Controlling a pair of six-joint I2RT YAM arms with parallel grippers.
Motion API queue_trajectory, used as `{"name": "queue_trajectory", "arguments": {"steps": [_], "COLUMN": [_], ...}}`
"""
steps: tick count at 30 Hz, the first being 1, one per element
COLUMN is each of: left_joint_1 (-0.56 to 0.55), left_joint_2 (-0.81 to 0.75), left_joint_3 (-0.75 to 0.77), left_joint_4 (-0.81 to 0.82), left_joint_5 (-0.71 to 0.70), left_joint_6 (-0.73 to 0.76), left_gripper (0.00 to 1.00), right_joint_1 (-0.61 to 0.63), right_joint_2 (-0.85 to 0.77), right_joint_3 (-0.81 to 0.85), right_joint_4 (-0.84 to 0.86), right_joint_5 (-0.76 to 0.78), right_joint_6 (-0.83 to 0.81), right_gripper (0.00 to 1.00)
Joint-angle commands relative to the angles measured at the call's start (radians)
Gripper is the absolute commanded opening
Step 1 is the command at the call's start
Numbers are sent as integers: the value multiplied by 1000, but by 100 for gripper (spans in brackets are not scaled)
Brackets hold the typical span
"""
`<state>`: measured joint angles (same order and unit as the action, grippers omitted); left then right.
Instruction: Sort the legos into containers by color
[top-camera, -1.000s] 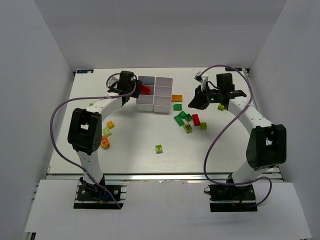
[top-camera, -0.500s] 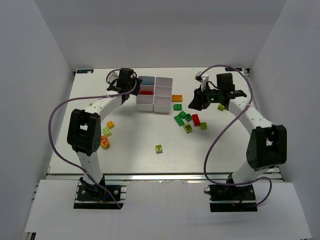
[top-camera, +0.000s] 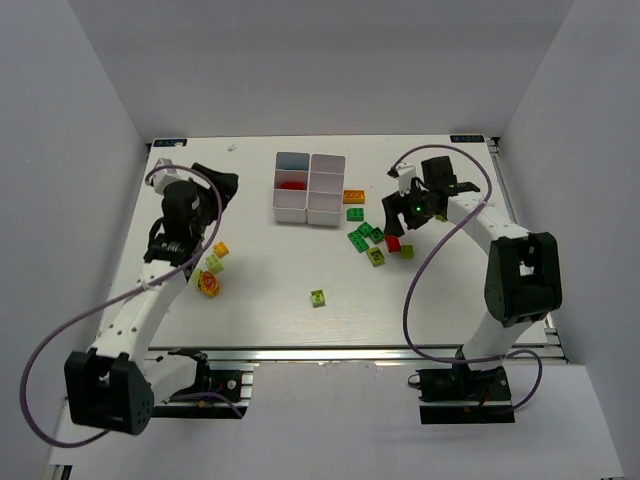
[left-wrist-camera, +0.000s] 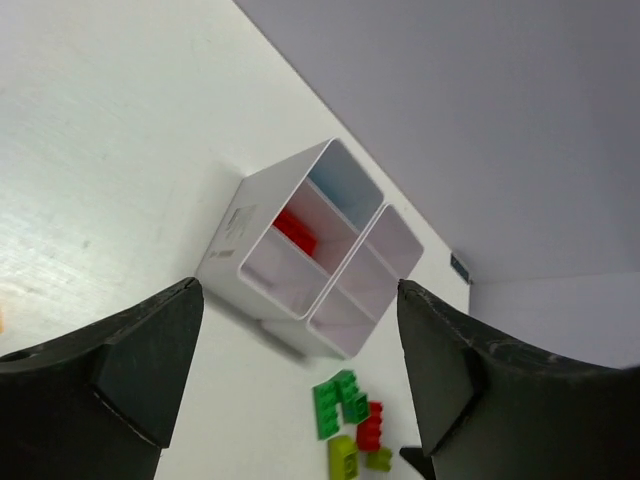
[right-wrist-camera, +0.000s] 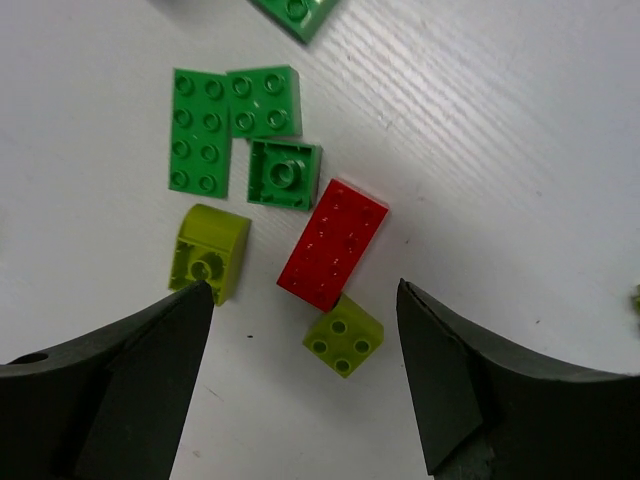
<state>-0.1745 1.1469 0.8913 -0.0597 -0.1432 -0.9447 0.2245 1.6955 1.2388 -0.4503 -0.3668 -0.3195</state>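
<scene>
We see a white table (top-camera: 270, 325) boxed in by plain white walls (top-camera: 320, 70) at the left, back and right. Its near edge ends in a metal rail (top-camera: 330, 352), and both arms are mounted just below it.

The tray (top-camera: 309, 190) sits close to the far edge, a little left of centre and well apart from both side walls. Its middle-left compartment holds a red brick (top-camera: 292, 184). An orange brick (top-camera: 353, 196) lies just beside the tray's right side.

The left gripper (top-camera: 222, 184) hangs over the far left of the table, facing the tray. Its fingers are spread wide with nothing between them. Near the left edge, beside that arm, lie a small orange piece (top-camera: 220, 249), a lime piece (top-camera: 214, 264) and a red-and-yellow piece (top-camera: 209, 286).

The right gripper (right-wrist-camera: 300, 370) hovers over a cluster to the right of the tray. Here green bricks (right-wrist-camera: 235, 125), a loose red brick (right-wrist-camera: 333, 243) and two lime bricks (right-wrist-camera: 343, 335) lie close together, well in from the right wall. Its jaws stand wide apart and empty, with the loose red brick below the gap.

The near half of the table, between the arms, carries only a lone lime brick (top-camera: 317, 297).
</scene>
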Motion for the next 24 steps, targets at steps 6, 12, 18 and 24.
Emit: {"name": "queue_trajectory", "arguments": {"steps": [6,12,18,24], "left_joint_1": [3,1,3,1], "left_joint_2": [-240,-303,-274,-214], "left_joint_3": [-198,-258,-232,-223], "left_joint_4": [-49,-51,-45,29], "left_joint_5": [24,4,40,137], "left_joint_6": [23,-19,-6,-12], "left_gripper": [88,88,88,88], "right_joint_1": [52,65,73,90], "right_joint_2": [128,180,210,228], "right_joint_3": [51,62,44,33], "right_joint_4": [-25,-10,33,59], "right_joint_5": [158,199,252,284], "right_joint_6": [71,80,92,85], "right_gripper": [75,70,62,52]}}
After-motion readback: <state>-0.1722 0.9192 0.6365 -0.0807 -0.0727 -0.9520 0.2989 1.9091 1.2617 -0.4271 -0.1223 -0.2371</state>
